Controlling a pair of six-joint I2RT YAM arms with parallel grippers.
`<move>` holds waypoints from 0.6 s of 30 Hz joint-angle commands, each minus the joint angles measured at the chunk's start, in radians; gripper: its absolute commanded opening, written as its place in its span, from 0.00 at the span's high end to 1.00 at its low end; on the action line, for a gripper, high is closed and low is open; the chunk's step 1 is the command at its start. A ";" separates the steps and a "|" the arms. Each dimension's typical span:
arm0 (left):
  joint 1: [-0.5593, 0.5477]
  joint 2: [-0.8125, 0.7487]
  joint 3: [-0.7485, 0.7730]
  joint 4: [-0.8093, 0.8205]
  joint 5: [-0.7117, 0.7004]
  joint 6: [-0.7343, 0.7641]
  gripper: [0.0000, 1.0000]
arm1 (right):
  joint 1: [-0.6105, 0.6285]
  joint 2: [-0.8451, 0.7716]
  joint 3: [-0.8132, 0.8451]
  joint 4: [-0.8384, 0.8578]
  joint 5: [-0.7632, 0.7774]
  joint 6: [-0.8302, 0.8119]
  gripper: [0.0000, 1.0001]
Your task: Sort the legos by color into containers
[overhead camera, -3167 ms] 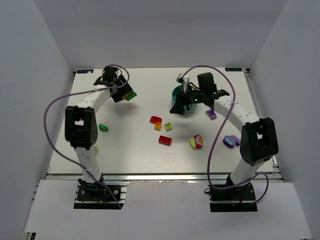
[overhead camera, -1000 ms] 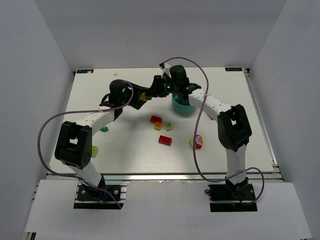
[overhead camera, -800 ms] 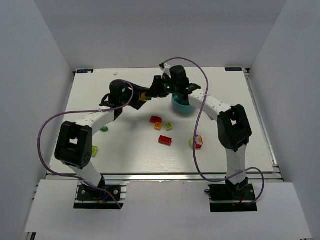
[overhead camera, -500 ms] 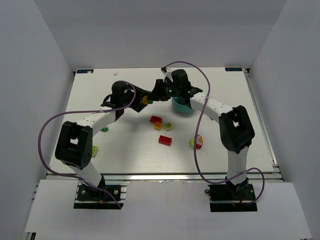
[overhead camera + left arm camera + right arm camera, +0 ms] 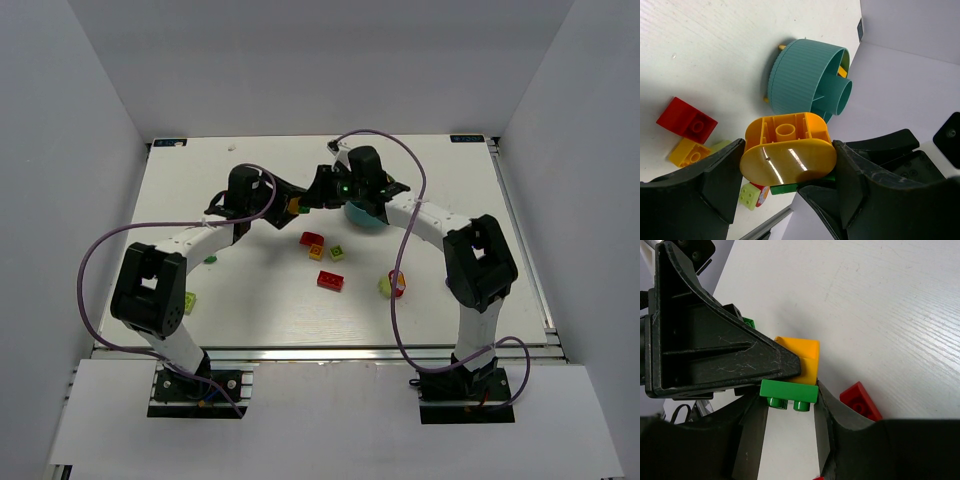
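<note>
The left end effector is clamped on an orange brick in the upper middle of the overhead view. The right end effector grips the green brick joined to it. One teal bowl sits just right of them. Loose on the white bench lie two red bricks, one yellow brick, three lime bricks and one loose green piece. Grey walls enclose it.
</note>
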 commanded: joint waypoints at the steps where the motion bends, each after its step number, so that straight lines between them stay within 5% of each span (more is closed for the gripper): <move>1: 0.045 -0.033 -0.025 0.001 -0.135 0.023 1.00 | -0.019 -0.080 -0.016 -0.004 -0.058 0.009 0.87; 18: 0.056 -0.044 -0.056 0.008 -0.130 0.029 1.00 | -0.036 -0.081 -0.031 0.013 -0.093 -0.001 0.60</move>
